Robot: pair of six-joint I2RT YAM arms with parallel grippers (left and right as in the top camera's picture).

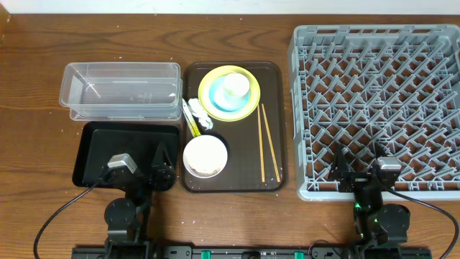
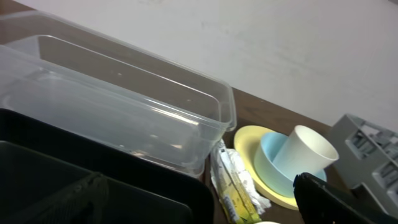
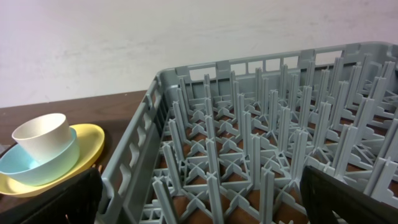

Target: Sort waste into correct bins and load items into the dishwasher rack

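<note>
Both arms rest at the near edge of the table. The left gripper (image 1: 155, 168) hangs over the near right corner of the black tray (image 1: 100, 144), its fingers spread wide and holding nothing. The right gripper (image 1: 357, 165) sits at the near wall of the dishwasher rack (image 1: 302, 108), likewise wide open and empty. The clear tub (image 1: 122, 90) stands just behind the black tray. Between the bins and the rack lies the brown serving tray (image 1: 277, 108). On it, the white cup (image 1: 236, 85) sits in the light blue bowl (image 1: 221, 101), which sits on the yellow plate (image 1: 208, 83) at the far end. The tissue (image 1: 195, 106) and the yellow-green wrapper (image 1: 191, 124) lie by the plate's left rim, the white bowl (image 1: 205, 155) with pale crumbs (image 1: 205, 170) is at the near left, and the chopsticks (image 1: 266, 140) lie along the right side
</note>
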